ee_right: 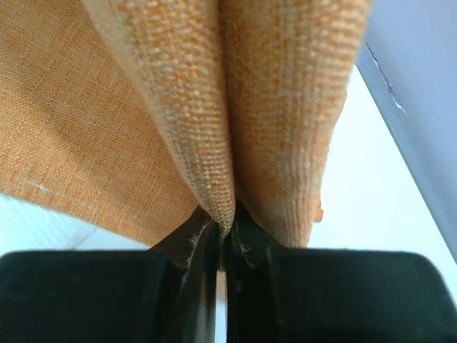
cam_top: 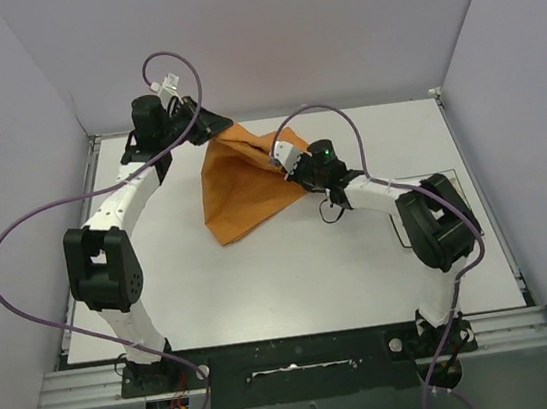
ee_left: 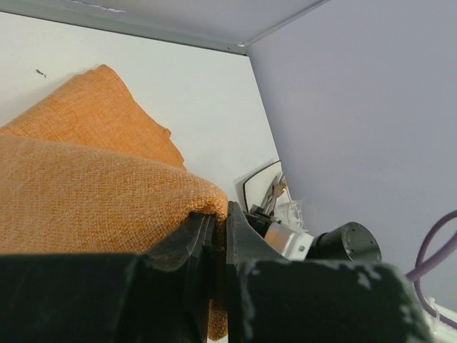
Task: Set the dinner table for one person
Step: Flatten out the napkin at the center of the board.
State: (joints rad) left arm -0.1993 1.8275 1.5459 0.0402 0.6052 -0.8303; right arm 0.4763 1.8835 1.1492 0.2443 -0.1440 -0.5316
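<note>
An orange cloth (cam_top: 243,190) lies loosely folded on the dinner table (cam_top: 293,273), lifted along its far side. My left gripper (cam_top: 219,128) is shut on the cloth's far corner. In the left wrist view the cloth (ee_left: 86,186) drapes over the closed jaws of that gripper (ee_left: 220,218). My right gripper (cam_top: 285,166) is shut on the cloth's right edge. The right wrist view shows a thick fold of the cloth (ee_right: 214,86) pinched between this gripper's (ee_right: 227,232) jaws.
Grey walls enclose the table on three sides. In the left wrist view a white square plate (ee_left: 258,187) with cutlery (ee_left: 277,190) and a clear glass (ee_left: 300,211) sit beyond the right arm's wrist (ee_left: 343,243). Purple cables loop above both arms.
</note>
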